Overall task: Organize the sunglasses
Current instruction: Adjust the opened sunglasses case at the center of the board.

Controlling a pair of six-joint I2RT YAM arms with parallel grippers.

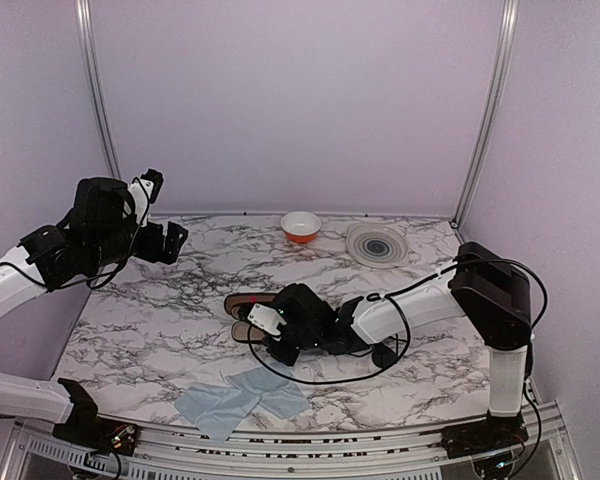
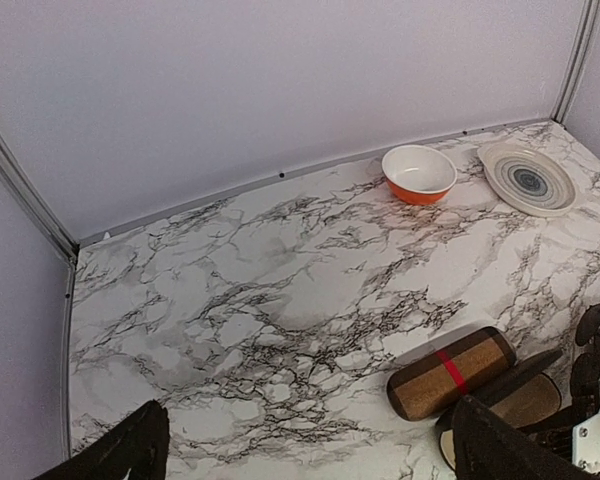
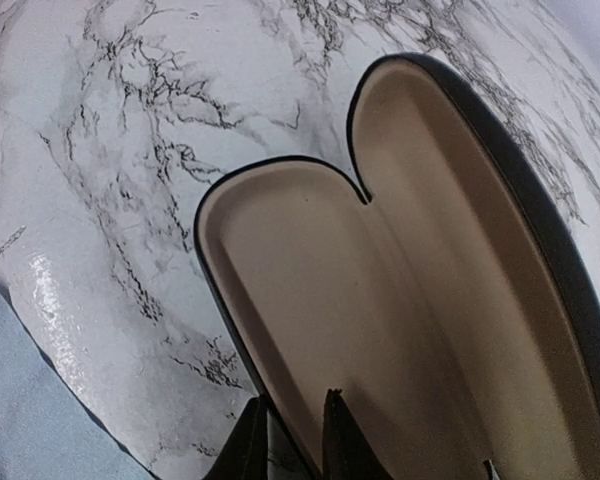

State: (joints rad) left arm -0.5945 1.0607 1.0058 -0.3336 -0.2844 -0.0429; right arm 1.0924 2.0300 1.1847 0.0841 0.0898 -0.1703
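Sunglasses (image 1: pixel 385 353) are hard to make out. They seem to be the dark rounded lenses on the table (image 1: pixel 160 320) just beside the right forearm, and they peek in at the far right edge of the left wrist view (image 2: pixel 588 325). Nothing is holding them and they're outside both cases.

Right claw (image 3: pixel 295 435) is down low at the black case (image 3: pixel 380 300), which lies open with its beige lining up. Its fingers are nearly together with the case's near rim pinched between them. The plaid case (image 2: pixel 452 372) lies closed, right behind the open one. A light blue cloth (image 1: pixel 240 398) lies near the front edge.

Left claw (image 1: pixel 168 240) hangs up over the left back of the table, spread wide with nothing in it.
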